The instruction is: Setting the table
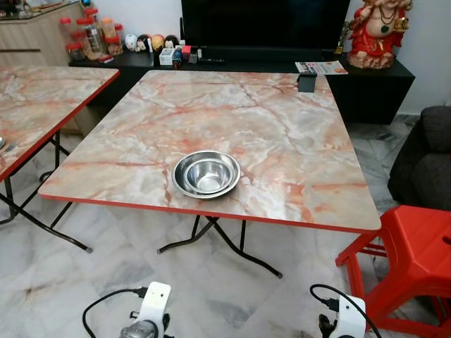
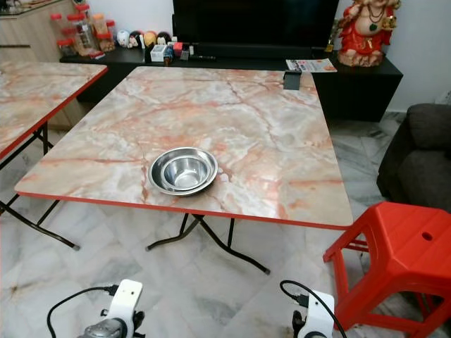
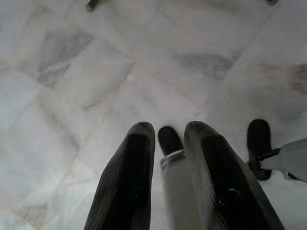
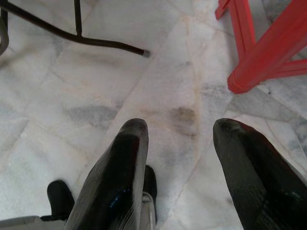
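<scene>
Marble-top bench (image 1: 282, 127): two nested steel bowls (image 1: 206, 174) at its 6 o'clock edge, little else laid; left gripper (image 3: 165, 143) and right gripper (image 4: 180, 127) hang empty, fingers parted.

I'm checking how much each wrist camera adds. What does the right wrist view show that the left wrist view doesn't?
Right wrist view: the red stool's legs and the table's black leg on the floor, seen past the right gripper, fingers apart. Left wrist view: the left gripper, fingers apart and empty. Both share the marble floor below, with both arms hanging idle.
</scene>
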